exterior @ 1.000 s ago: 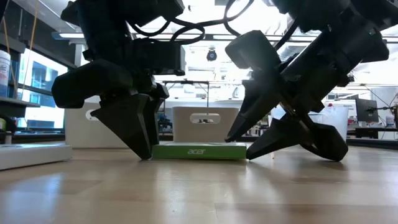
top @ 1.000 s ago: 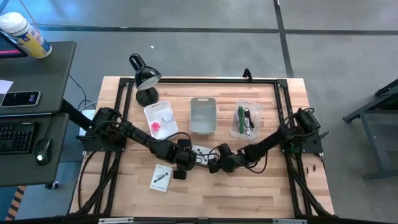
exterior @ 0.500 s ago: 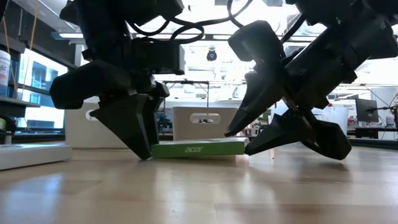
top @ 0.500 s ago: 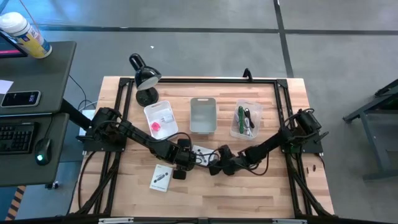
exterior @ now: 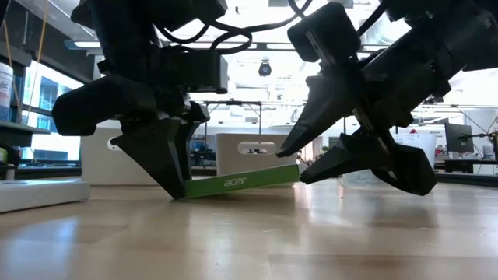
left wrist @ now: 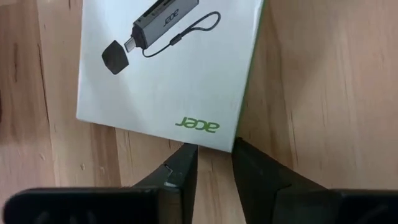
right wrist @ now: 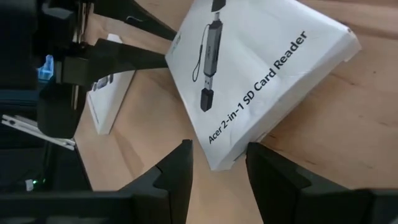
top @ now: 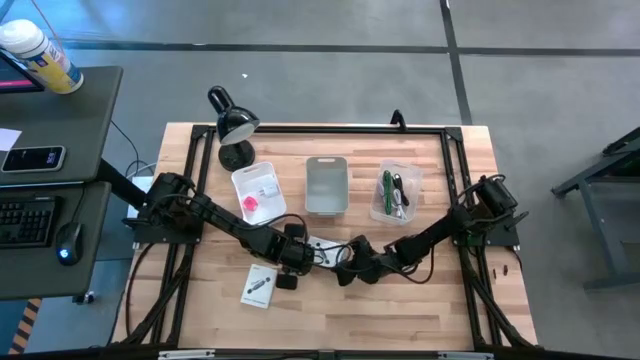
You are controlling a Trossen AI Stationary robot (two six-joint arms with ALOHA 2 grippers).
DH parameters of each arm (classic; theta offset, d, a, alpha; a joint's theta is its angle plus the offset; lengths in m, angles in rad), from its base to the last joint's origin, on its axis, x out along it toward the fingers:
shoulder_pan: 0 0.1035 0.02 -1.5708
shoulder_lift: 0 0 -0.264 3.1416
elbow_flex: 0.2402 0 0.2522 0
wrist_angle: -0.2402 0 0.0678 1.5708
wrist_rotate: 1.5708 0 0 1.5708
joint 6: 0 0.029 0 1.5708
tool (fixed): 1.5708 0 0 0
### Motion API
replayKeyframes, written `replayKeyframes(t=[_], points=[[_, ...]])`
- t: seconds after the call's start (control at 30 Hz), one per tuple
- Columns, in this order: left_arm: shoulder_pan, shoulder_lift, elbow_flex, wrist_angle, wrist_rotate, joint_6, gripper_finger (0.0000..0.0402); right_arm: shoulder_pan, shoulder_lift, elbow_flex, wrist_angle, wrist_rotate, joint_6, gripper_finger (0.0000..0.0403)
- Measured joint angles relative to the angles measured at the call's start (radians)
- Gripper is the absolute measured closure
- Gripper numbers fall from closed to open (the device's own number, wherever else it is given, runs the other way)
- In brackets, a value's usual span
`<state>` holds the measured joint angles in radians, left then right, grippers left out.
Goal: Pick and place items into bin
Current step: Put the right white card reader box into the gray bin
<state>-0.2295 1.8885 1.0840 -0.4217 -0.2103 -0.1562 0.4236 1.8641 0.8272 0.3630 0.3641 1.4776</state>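
Note:
A white flat packet point(top: 322, 243) with a green edge point(exterior: 241, 182) and a dark card reader printed on it point(left wrist: 168, 68) lies mid-table between my two grippers. It is tilted: its left end rests on the table and its right end is raised. My left gripper point(top: 295, 253) points down at the packet's left end, slightly open point(left wrist: 214, 152). My right gripper point(exterior: 292, 167) comes from the right, open, its fingers above and below the packet's right end point(right wrist: 221, 158). A second white packet point(top: 259, 285) lies flat near the left arm. My left gripper stands with its fingertips point(exterior: 180, 191) down on the table, pointing down from above. The packet's left end edge point(left wrist: 208, 142) butts against them, with nothing between the fingers. My right gripper has its lower finger point(exterior: 311, 176) under the packet's right end point(exterior: 294, 173), slanting in from the table's right. That end rests on it, lifted off the table. Whether the upper finger point(exterior: 289, 148) touches the packet's top face, I cannot tell.
Three bins stand in a row behind the packet: a white one point(top: 258, 192) holding a pink cube, a grey one point(top: 326, 185), and a clear one point(top: 395, 192) with green, black and white cords. A black lamp point(top: 232, 128) stands at the far left. Bare wood lies toward the near edge.
My right gripper has risen and edged toward the table's left. The packet, flat on the table before, has tipped: its right end is now lifted. Its left end has stayed on the table against the left gripper's fingertips.

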Motion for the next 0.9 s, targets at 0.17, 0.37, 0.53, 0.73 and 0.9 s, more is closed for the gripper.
replayKeyframes(t=[0.17,0.37,0.53,0.73,0.9], points=[[0.000,0.000,0.000,0.004,0.006,0.019,0.0353,0.000,0.000,0.000,0.000,-0.003,0.001,0.0263],[-0.001,0.000,0.000,0.001,0.000,0.001,0.0374,-0.001,0.000,0.000,0.000,-0.004,0.002,0.0263],[-0.001,0.000,0.001,-0.006,-0.003,-0.002,0.0370,-0.003,-0.001,0.001,-0.019,-0.004,0.016,0.0263],[0.000,0.000,0.002,-0.013,-0.003,0.019,0.0363,-0.004,-0.001,0.001,-0.023,-0.008,0.022,0.0263],[0.000,0.000,0.002,-0.016,-0.003,0.021,0.0374,-0.003,-0.001,0.001,-0.004,-0.017,0.005,0.0263]])
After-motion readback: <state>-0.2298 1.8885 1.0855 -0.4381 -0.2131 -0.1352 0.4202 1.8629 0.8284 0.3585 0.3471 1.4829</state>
